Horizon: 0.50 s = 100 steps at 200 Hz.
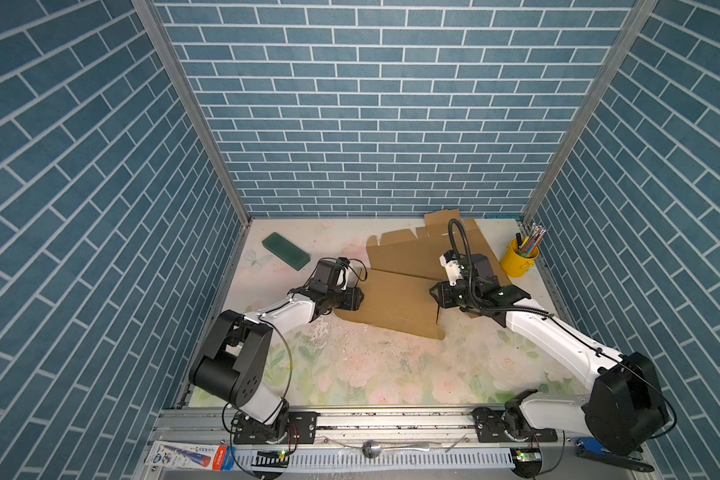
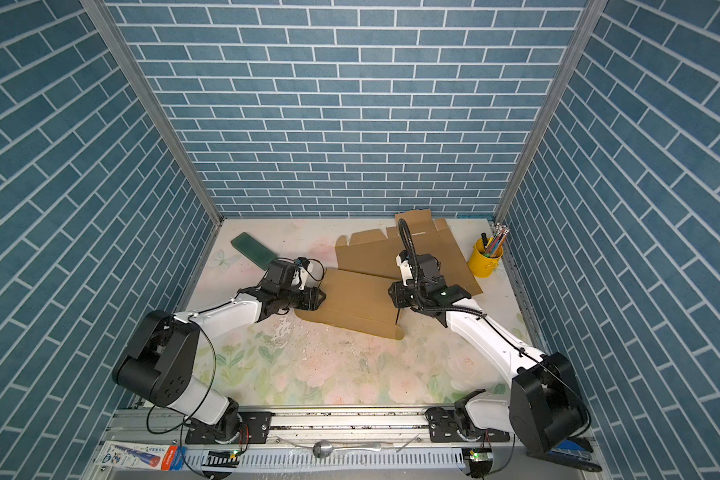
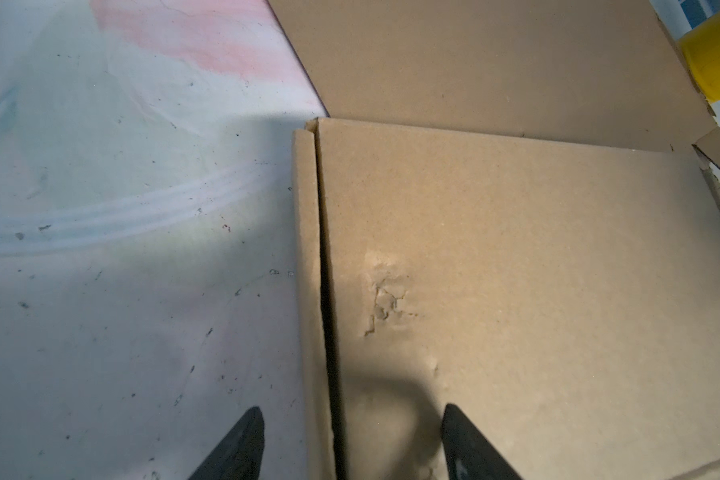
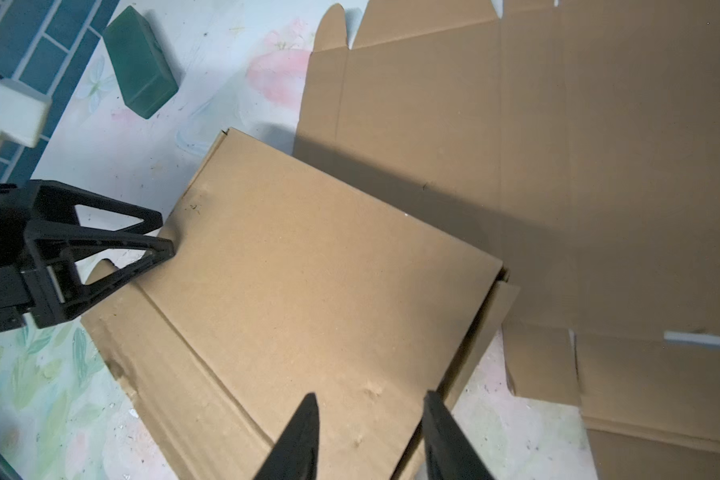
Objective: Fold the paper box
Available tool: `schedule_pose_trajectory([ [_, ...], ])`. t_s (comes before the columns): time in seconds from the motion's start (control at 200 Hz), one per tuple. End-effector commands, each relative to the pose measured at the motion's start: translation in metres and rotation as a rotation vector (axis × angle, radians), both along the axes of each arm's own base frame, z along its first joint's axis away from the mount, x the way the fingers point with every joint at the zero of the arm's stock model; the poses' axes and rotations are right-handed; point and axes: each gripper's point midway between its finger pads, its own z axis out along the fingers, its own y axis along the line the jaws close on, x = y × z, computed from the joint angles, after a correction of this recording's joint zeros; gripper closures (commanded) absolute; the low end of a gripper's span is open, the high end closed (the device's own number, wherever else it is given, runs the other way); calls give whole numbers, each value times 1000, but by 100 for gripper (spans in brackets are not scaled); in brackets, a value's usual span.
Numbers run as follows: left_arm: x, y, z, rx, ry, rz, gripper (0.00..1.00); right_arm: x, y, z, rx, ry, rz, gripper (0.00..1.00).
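The left arm (image 1: 283, 311) reaches low from the near-left corner of the desk (image 1: 371, 365), its forearm almost level. The left tool (image 1: 356, 297) stands with fingers spread at the left edge of the paper box (image 1: 395, 299). In the left wrist view one fingertip (image 3: 246, 436) is over bare desk and the other is over cardboard, with nothing pinched. The paper box lies mid-desk toward the back, a flat sheet with its front part folded over. The right arm (image 1: 533, 328) stretches in from the near-right corner, wrist bent down. The right tool (image 4: 371, 397) is partly spread over the folded part's right edge and grips nothing; whether it touches cannot be told. At far right a yellow cup (image 1: 516, 262) holds pencils (image 1: 531, 239).
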Motion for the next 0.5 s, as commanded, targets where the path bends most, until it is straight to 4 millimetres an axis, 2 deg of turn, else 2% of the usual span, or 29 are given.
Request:
schedule_pose_trajectory([
  [0.0,-1,4,-2,13,8,4,32,-4,-1,-21,53,91,-103,63],
  [0.08,-2,5,-5,17,10,7,32,-7,-1,-37,53,130,-116,65],
  [0.18,-4,6,-9,17,14,11,32,-9,-9,-59,-2,176,-153,67],
  [0.305,-5,6,-8,13,14,12,33,-11,-22,-75,-85,214,-189,70],
  [0.495,-2,8,10,18,-15,14,33,-10,-21,-63,-97,197,-158,70],
])
